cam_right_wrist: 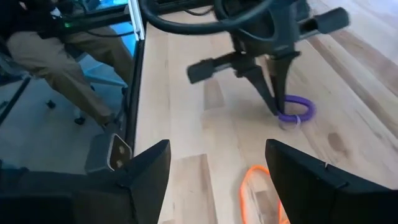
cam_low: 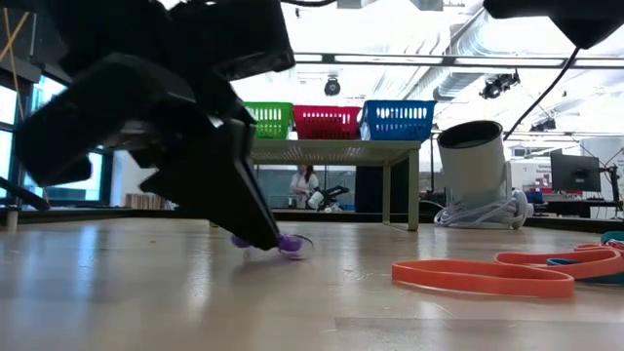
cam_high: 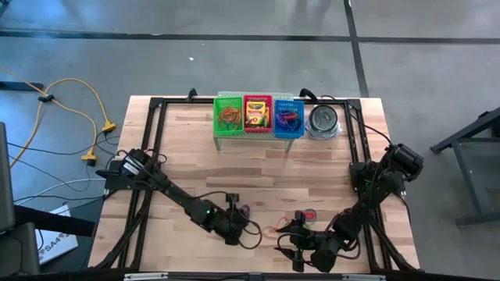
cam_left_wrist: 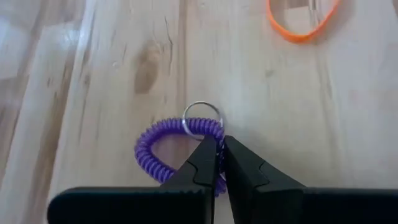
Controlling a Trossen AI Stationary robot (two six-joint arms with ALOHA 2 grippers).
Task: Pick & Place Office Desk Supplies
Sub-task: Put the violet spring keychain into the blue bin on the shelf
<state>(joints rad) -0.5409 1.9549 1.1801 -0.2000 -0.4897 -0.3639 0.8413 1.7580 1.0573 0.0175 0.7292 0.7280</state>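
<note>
The left claw (cam_left_wrist: pixel 221 144) is down on the table (cam_high: pixel 187 168), its fingers pinched shut on a purple coil loop (cam_left_wrist: pixel 163 144) with a small metal ring (cam_left_wrist: pixel 202 118). An orange rubber band (cam_right_wrist: pixel 258 190) lies just beside it. The right claw (cam_right_wrist: pixel 217 168) hovers nearby, fingers spread wide and holding nothing.

Between the black fingers (cam_left_wrist: pixel 205 163) of the left gripper (cam_left_wrist: pixel 221 144) — a purple coiled loop (cam_left_wrist: pixel 163 144) with a silvery ring (cam_left_wrist: pixel 202 118). Beyond those fingertips, an orange rubber band (cam_left_wrist: pixel 301 25) on pale, grained wood (cam_left_wrist: pixel 93 93) — the table.
</note>
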